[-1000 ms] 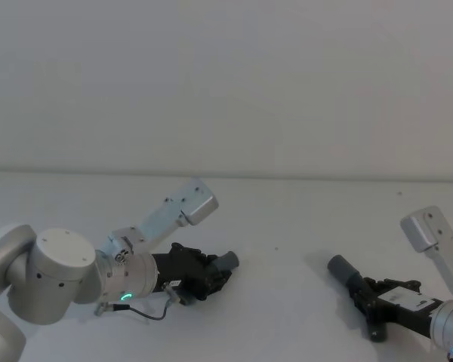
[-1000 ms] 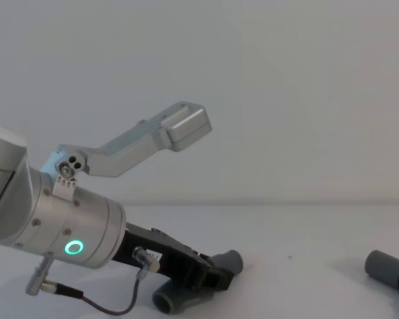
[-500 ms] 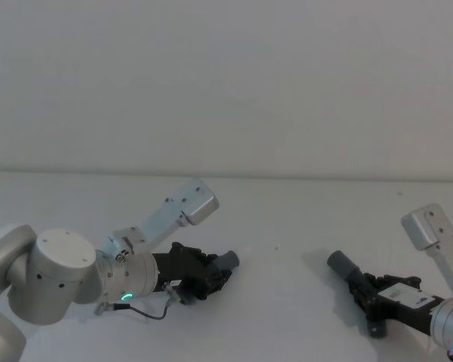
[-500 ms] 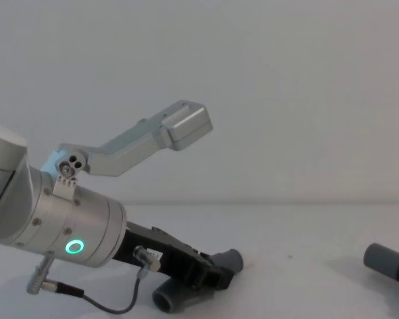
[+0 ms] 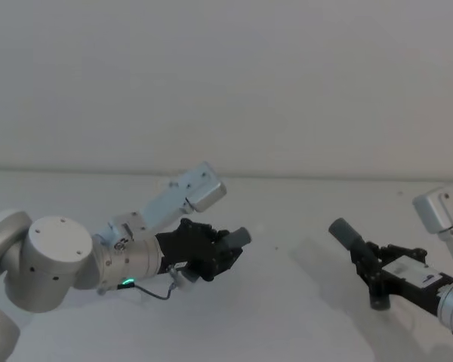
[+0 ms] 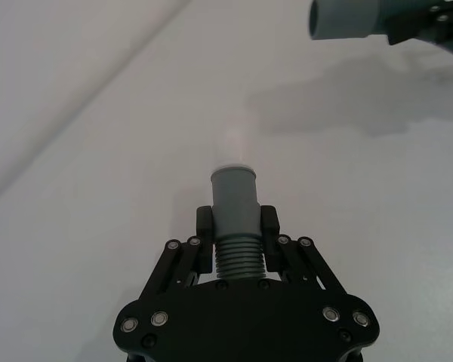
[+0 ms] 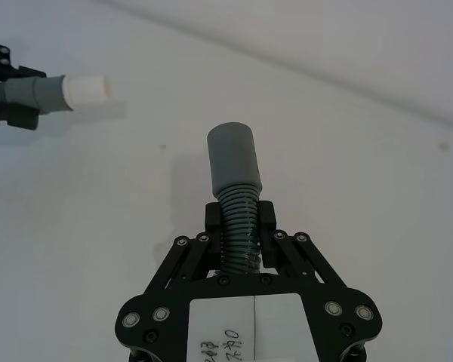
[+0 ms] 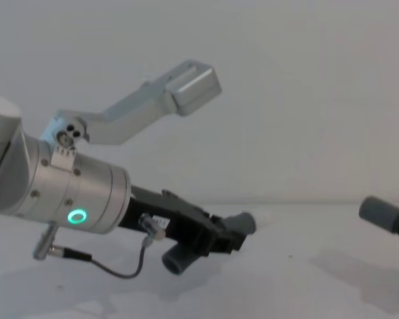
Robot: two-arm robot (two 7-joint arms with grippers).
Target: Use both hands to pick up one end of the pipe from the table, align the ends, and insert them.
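Both pipe pieces are held above the white table, casting shadows on it. My left gripper is shut on one ribbed hose piece; its grey cuff carries a short white tube tip and points right. The right gripper is shut on the other ribbed piece, whose plain grey cuff points left and up. In the head view the two cuffs face each other across a wide gap. The chest view shows the left cuff and the right cuff.
The left piece's free rear end hangs below the left gripper. A thin grey cable loops under the left wrist. A plain pale wall stands behind the table.
Both grippers have risen off the table with their hose pieces. The left one has also moved slightly right, and the right cuff sits higher than before.
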